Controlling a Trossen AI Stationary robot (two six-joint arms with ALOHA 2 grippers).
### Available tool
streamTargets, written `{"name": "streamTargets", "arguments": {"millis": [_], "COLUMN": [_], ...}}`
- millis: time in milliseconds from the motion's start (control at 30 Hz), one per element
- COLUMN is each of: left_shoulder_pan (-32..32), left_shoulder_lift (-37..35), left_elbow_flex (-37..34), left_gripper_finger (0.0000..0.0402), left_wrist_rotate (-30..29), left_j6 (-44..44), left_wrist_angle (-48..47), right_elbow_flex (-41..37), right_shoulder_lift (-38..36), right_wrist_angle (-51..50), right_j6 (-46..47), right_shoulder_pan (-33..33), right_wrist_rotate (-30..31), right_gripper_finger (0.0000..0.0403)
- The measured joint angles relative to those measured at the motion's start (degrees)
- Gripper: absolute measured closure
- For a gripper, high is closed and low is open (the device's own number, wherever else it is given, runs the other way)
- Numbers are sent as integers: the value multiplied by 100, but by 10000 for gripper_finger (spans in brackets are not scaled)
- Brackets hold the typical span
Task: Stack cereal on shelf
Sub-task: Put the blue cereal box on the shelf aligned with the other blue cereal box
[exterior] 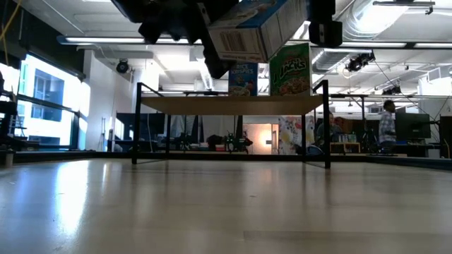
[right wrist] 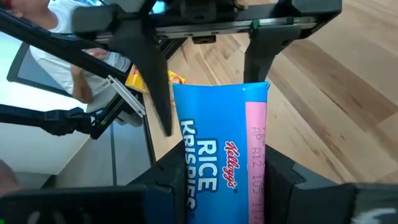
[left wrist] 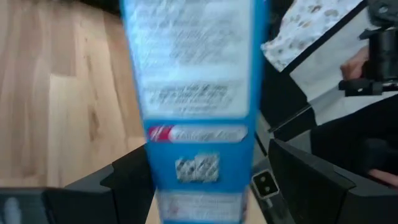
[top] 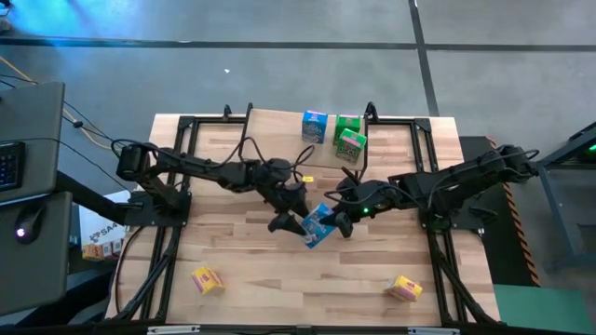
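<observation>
Holding the blue Rice Krispies box (top: 318,226) above mid-table, my right gripper clamps one end and my left gripper (top: 291,221) is open around the other. Its long axis runs tilted between them. Judging by that, the shelf (top: 279,121) lies beyond at the table's far edge, equally near both arms.

Shelf (top: 279,121) left half free

The blue cardboard cereal box (right wrist: 217,155) reads "Kellogg's Rice Krispies", as does the upright blue box on the shelf (exterior: 243,79), beside a green "Jacks" box (exterior: 290,69).

Grey concrete floor (top: 279,65), bright windows (exterior: 42,99), ceiling strip lights (exterior: 106,40)
</observation>
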Motion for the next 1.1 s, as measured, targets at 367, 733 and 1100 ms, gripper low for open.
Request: {"name": "streamTargets", "arguments": {"millis": [367,733,1100], "left_shoulder_pan": [-131,-131,-96], "left_shoulder_lift": [-2,-4,-4], "left_elbow_flex": [0,0,7], "left_gripper_finger": [147,291,260], "left_wrist_rotate": [-644,-640,-510], "left_j6": [-135,-256,-250], "left_wrist_angle": [189,165,30], "right_elbow_flex": [0,0,0], "right_shoulder_lift": [-2,-2,-365], "right_wrist_angle": [50,170,-513], "right_j6": [-41,-107,261], "right_shoulder_pan": [-27,-27,-38], "right_wrist_rotate": [-22,-18,-106], "right_gripper_finger": [286,286,218]}}
